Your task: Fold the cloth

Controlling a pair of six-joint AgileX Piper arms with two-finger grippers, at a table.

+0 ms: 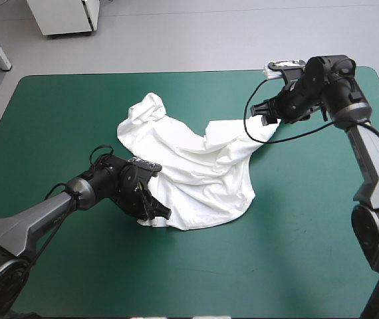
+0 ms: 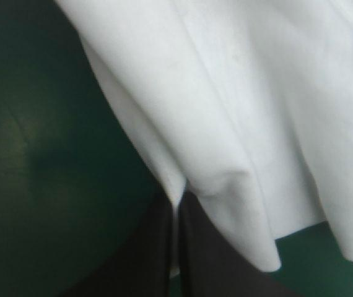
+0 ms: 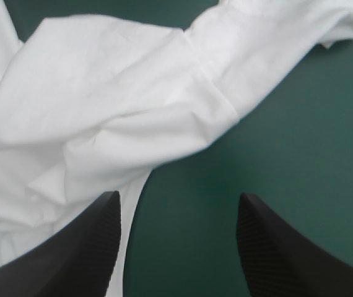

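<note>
T-shirt (image 1: 196,166) rumpled on table (image 1: 296,252), near hem pinched between left fingers (image 2: 210,266); right fingers (image 3: 83,253) wide apart beside far edge.

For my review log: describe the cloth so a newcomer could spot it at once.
Start at the middle of the teal-green table. The T-shirt lies there, crumpled and half spread, its near edge pinched in the left gripper. It is the only white, soft thing on the table.
</note>
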